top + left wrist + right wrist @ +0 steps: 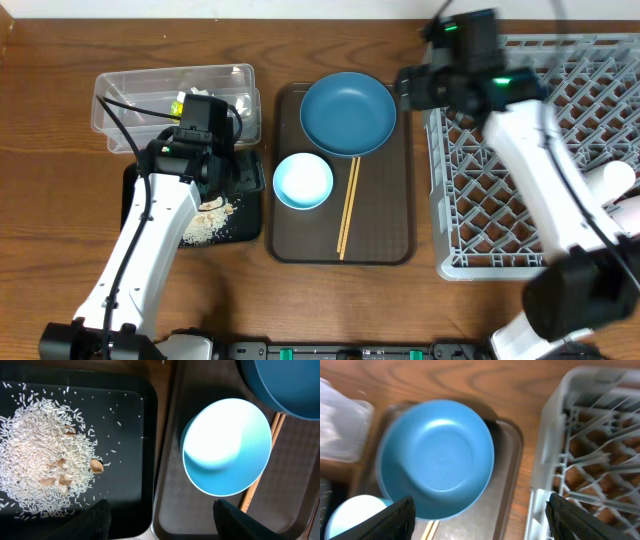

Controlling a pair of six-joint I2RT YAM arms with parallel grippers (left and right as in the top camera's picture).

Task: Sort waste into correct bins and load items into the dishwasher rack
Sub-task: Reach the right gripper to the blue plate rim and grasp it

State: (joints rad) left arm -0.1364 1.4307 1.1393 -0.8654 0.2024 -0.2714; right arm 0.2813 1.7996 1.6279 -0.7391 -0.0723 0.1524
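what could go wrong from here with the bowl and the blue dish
1. The left pincer is open, one finger over the black tray near the rice; dropping for the bowl, it might clip the rim and scatter grains.
2. The chopsticks lie close beside the bowl and reach the blue dish; lifting either could flick them off the brown tray.

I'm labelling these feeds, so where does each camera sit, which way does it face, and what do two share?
Overhead: above the table, facing down; left arm and right arm show.
Left wrist: on the left arm, facing down past the open left gripper at rice on the black tray and the small bowl.
Right wrist: on the right arm, facing down past the open right gripper at the blue dish and grey rack.
Shared: both wrist views show bowl and dish.
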